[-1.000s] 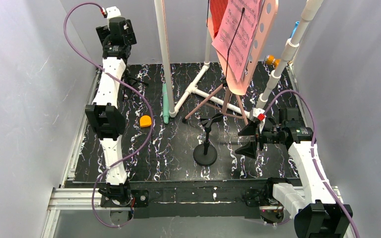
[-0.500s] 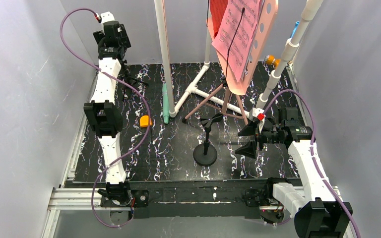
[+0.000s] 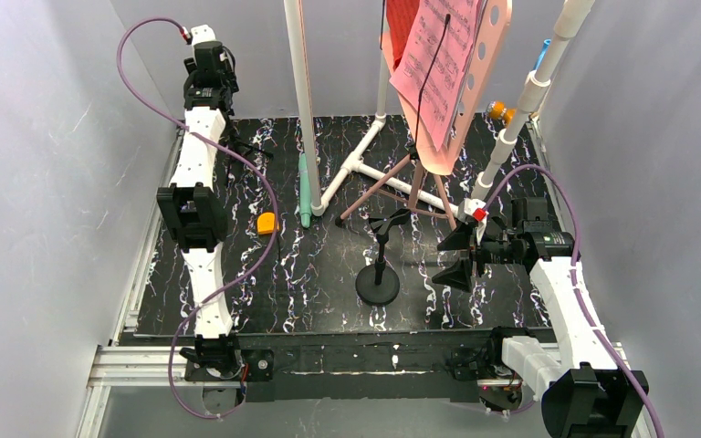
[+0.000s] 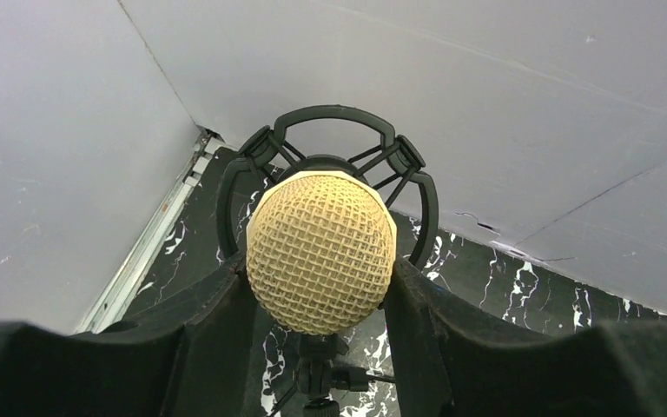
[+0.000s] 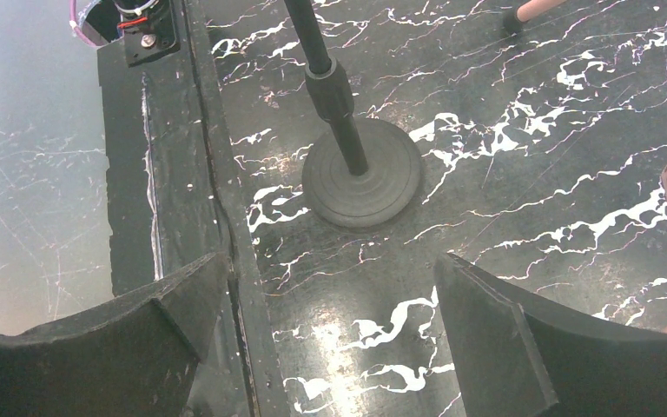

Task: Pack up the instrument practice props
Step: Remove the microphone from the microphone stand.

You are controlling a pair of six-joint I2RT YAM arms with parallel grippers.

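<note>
One yellow mic (image 4: 321, 256) sits in a black shock mount (image 4: 334, 117) at the far-left corner of the surface (image 3: 329, 292). The left end effector (image 4: 317, 268) is clamped on its mesh head, a finger against each side. A green mic (image 3: 304, 196) lies flat farther right, just beside an upright white pipe (image 3: 303, 91). The pink music stand (image 3: 488, 55) rises at the back, sheet music (image 3: 434, 64) leaning on it. Nearer, the right end effector (image 3: 461, 257) hangs with fingers wide apart, just right of a black mic stand (image 3: 378, 285).
</note>
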